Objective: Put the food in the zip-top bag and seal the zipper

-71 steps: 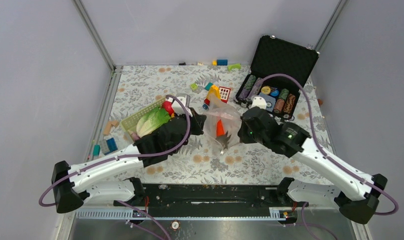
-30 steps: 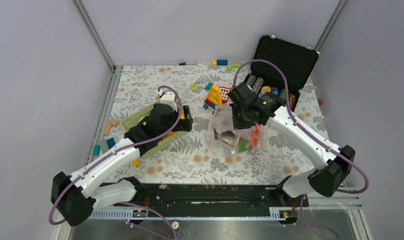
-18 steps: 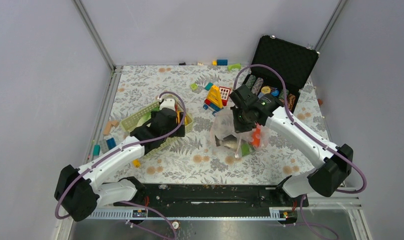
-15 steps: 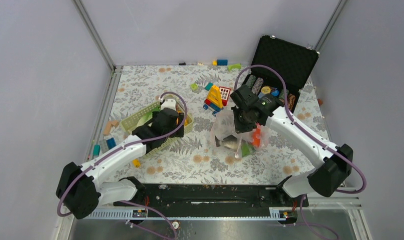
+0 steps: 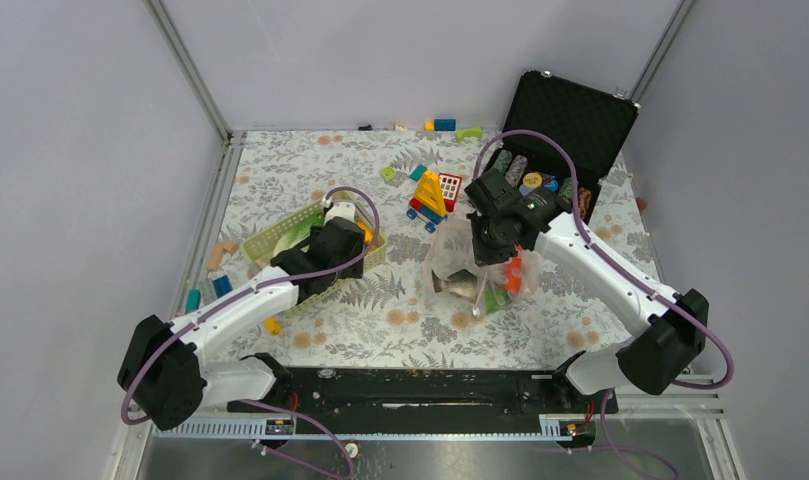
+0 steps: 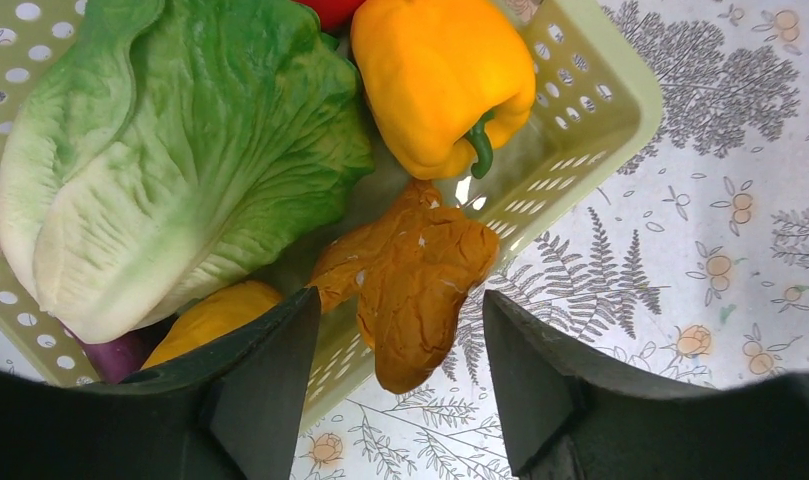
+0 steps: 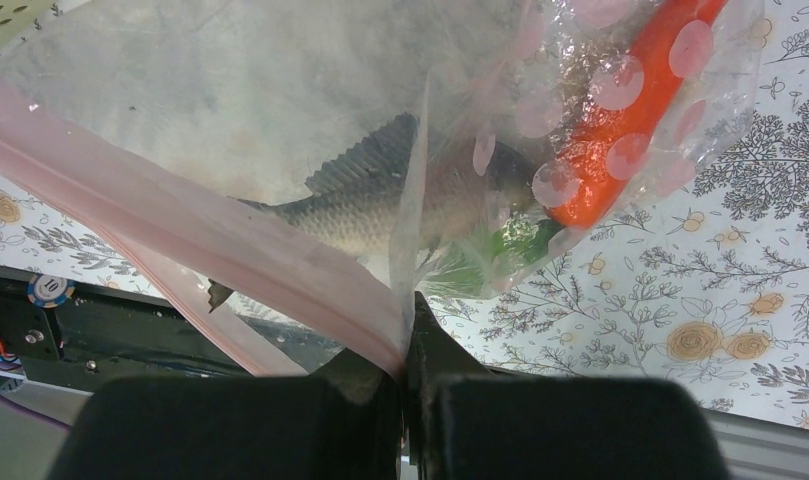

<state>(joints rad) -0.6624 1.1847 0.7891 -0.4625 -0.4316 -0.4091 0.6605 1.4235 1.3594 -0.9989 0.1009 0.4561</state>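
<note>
The pale green basket point(image 6: 590, 90) holds the food: a lettuce point(image 6: 170, 150), a yellow pepper point(image 6: 440, 70), a crinkled orange-brown piece point(image 6: 420, 270), a yellow piece point(image 6: 210, 315) and a red one point(image 6: 325, 8). My left gripper point(image 6: 400, 300) is open, with a finger either side of the orange-brown piece and a gap at each. It hangs over the basket's right end. My right gripper point(image 7: 408, 300) is shut on the zipper point(image 7: 180, 215) of the zip-top bag point(image 5: 450, 255). Inside the bag lie a fish point(image 7: 380, 215), a carrot point(image 7: 630, 120) and a green piece point(image 7: 510, 245).
An open black case point(image 5: 565, 120) with poker chip stacks point(image 5: 535, 185) stands at the back right. Coloured blocks point(image 5: 430, 190) lie just behind the bag. More blocks point(image 5: 215, 270) are at the left edge, and others point(image 5: 445, 124) along the back wall.
My left gripper has dropped closer over the basket and its jaws have opened. The right gripper keeps its hold on the bag and has barely moved.
</note>
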